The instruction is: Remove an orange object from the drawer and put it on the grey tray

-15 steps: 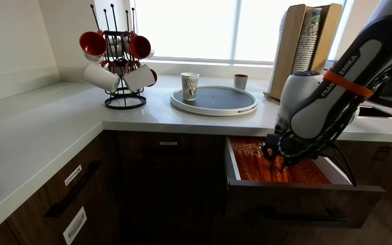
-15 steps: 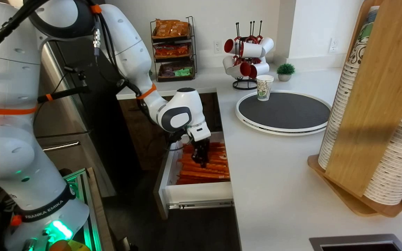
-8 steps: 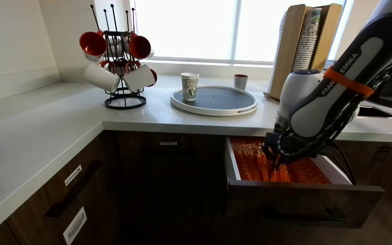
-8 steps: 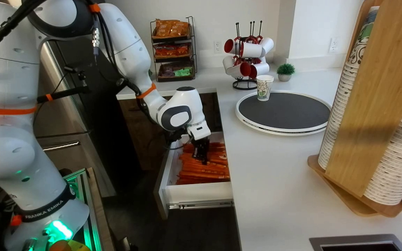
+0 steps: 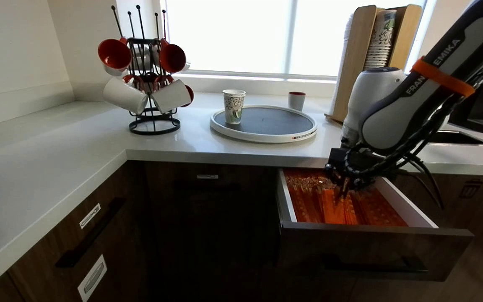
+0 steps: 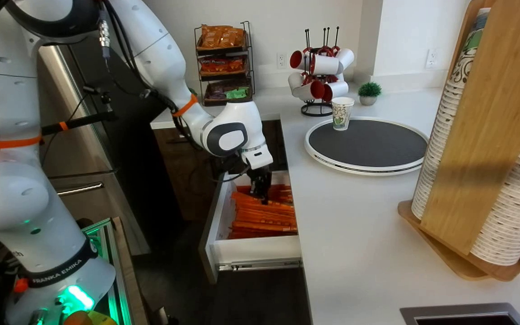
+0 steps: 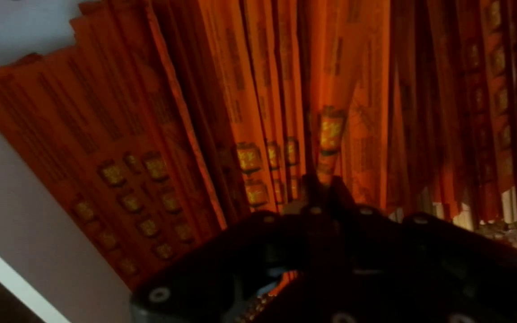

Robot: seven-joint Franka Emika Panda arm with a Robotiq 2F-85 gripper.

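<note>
Holds an orange packet (image 7: 331, 94) in the closed gripper (image 7: 324, 181) — inside the drawer (image 5: 375, 251), below the front edge of the counter (image 5: 191, 142). Note the grey tray (image 5: 275, 121) — near that edge, bearing a cup (image 5: 234, 107).

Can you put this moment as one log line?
gripper: pinching orange packet | drawer: open | grey tray: paper cup standing | transfer: unfinished

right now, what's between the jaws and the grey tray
Orange packets in the drawer, then the counter edge and a strip of white countertop up to the tray; both exterior views show this.
</note>
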